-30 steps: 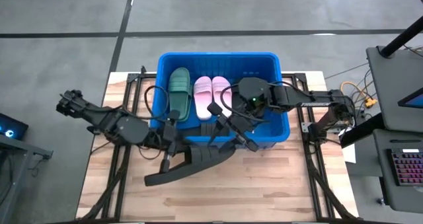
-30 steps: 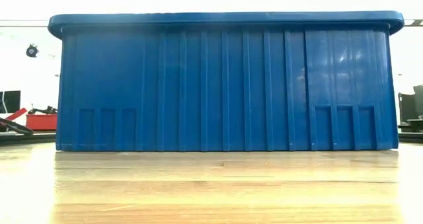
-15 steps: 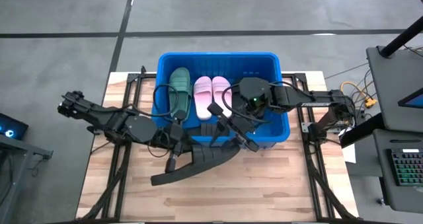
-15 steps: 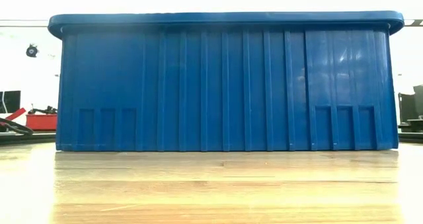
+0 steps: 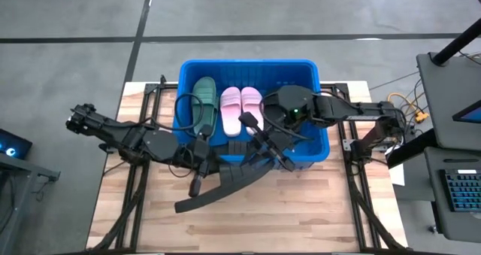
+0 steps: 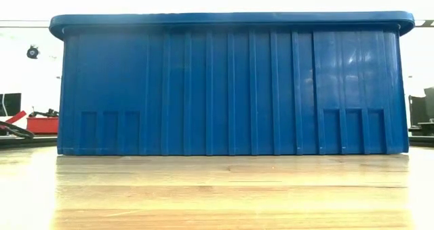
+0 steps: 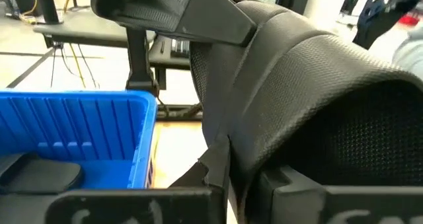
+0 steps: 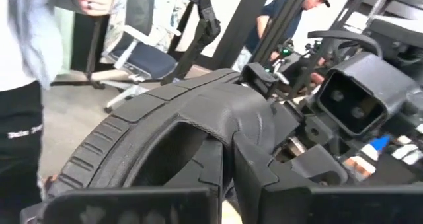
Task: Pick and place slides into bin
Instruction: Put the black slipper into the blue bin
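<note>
Slides (image 5: 225, 183), black, soft rubber, bent between my end effectors: left (image 5: 201, 161) and right (image 5: 264, 151) both clamped on them; straps grip best.

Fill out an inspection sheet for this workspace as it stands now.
Surface: wooden table, bare at the near side.
Job's things: blue bin holds a green slide and a pink pair; a black slide is lifted at the bin's near rim.
Clutter: nothing seen.
Grippers: left gripper shut on the black slide; right gripper shut on its other end.
Cables: black loops on the left arm, wires off the table's right.
Surroundings: people stand beyond the table.
</note>
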You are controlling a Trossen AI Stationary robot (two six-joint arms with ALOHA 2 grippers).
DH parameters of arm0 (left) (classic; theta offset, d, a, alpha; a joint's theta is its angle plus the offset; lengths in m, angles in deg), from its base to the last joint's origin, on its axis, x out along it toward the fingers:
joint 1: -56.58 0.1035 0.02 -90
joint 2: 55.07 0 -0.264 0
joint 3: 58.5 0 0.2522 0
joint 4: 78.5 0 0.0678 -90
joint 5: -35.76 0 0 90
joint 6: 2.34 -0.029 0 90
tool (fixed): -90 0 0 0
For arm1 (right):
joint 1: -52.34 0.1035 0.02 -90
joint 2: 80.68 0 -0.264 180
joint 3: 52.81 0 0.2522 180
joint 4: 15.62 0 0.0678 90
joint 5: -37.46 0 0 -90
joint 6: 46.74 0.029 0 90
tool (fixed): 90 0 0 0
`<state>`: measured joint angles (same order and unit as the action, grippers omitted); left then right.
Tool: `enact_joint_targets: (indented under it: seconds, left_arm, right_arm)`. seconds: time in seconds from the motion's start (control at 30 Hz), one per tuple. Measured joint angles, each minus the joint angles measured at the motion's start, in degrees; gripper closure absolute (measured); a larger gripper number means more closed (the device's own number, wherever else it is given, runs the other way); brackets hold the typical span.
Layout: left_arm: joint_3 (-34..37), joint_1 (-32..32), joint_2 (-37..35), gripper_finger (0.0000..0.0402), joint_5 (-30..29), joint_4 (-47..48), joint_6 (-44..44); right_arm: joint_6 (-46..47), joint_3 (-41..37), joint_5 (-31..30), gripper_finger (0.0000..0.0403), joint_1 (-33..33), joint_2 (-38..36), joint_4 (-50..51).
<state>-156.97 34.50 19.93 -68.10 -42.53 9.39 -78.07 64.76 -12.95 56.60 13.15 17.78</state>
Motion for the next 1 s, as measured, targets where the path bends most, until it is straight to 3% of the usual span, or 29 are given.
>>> enact_joint_targets:
  seconds: [0.3, 0.47, 0.77, 1.0]
  left_arm:
    - [0.09, 1.77, -1.72, 0.0331, -0.13, -0.80, 2.40]
    - [0.09, 3.51, -3.94, 0.0294, -0.14, -0.15, 8.44]
    - [0.55, 3.75, -8.55, 0.0235, -0.57, -0.19, 8.52]
    - [0.39, 3.77, -11.83, 0.0216, -0.57, -0.54, 8.52]
  right_arm:
    - [1.22, 0.00, -2.37, 0.0393, -1.67, -1.85, -0.25]
    - [1.32, 0.00, -4.31, 0.0394, -2.31, -2.88, -0.40]
    - [1.31, 0.04, -5.38, 0.0394, -2.83, -3.48, 0.11]
    - [0.79, -0.02, -9.72, 0.0394, -3.59, -4.11, 2.53]
